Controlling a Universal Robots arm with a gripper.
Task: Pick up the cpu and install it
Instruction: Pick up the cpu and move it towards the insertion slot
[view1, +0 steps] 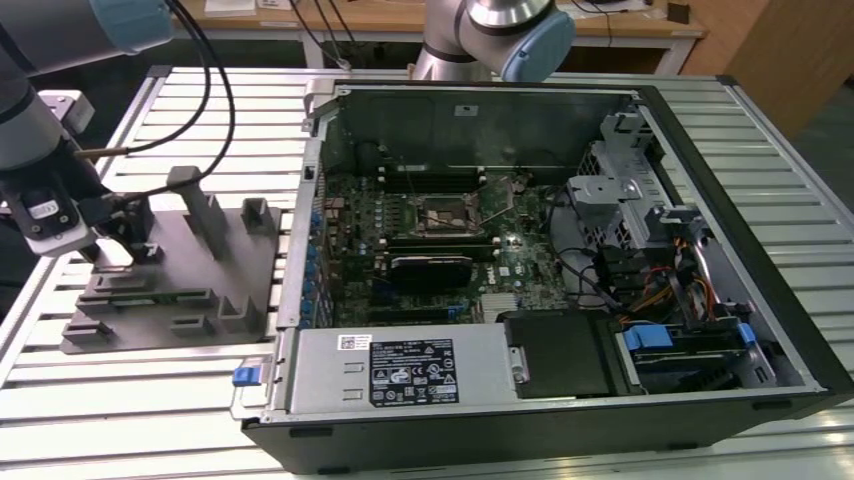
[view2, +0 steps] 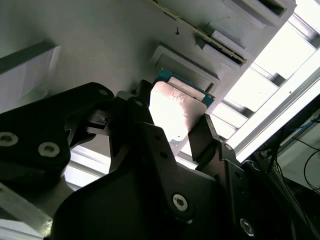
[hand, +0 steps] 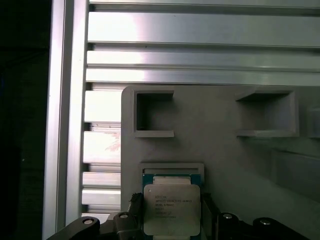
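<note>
While seated in the grey tray (hand: 225, 150) pocket at lower centre, the cpu (hand: 171, 210) is straddled by the gripper (hand: 171, 202) for lifting; it is clamped between the fingers.

The exterior view is evenly bright, with soft shadows inside the computer case (view1: 534, 130). In the second wrist view the cpu (view2: 172, 112) glares white and the worktop (view2: 280, 55) is strongly overexposed.
</note>
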